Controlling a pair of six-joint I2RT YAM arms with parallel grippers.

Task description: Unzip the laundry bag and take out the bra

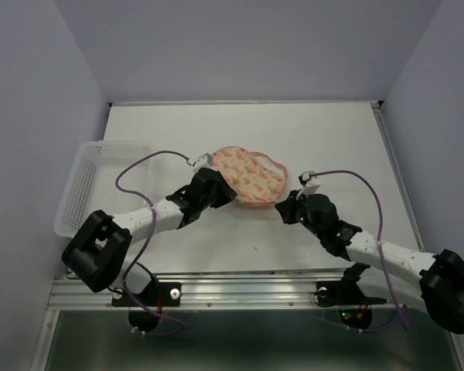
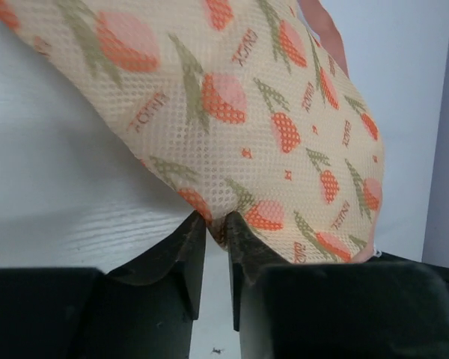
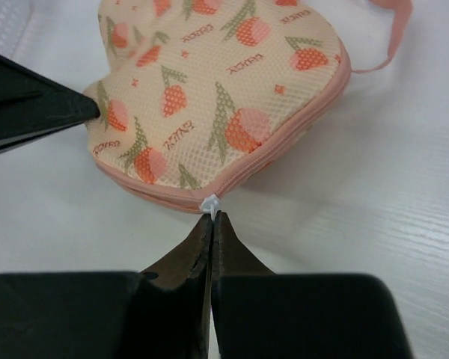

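Note:
The peach-pink laundry bag (image 1: 249,176) with orange print lies mid-table; it also shows in the left wrist view (image 2: 254,112) and the right wrist view (image 3: 217,97). My left gripper (image 2: 215,221) is slightly open at the bag's fabric at its left edge (image 1: 226,193). My right gripper (image 3: 212,218) is shut on the white zipper pull (image 3: 209,203) at the bag's pink zipper rim, at the bag's near right edge (image 1: 284,205). The zipper looks closed on both sides of the pull. The pink loop (image 3: 393,30) lies at the far right. The bra is hidden.
A clear plastic mesh basket (image 1: 93,184) stands at the table's left edge. The table (image 1: 325,139) is white, with pale walls on three sides. The left gripper's finger (image 3: 37,112) shows at the left of the right wrist view.

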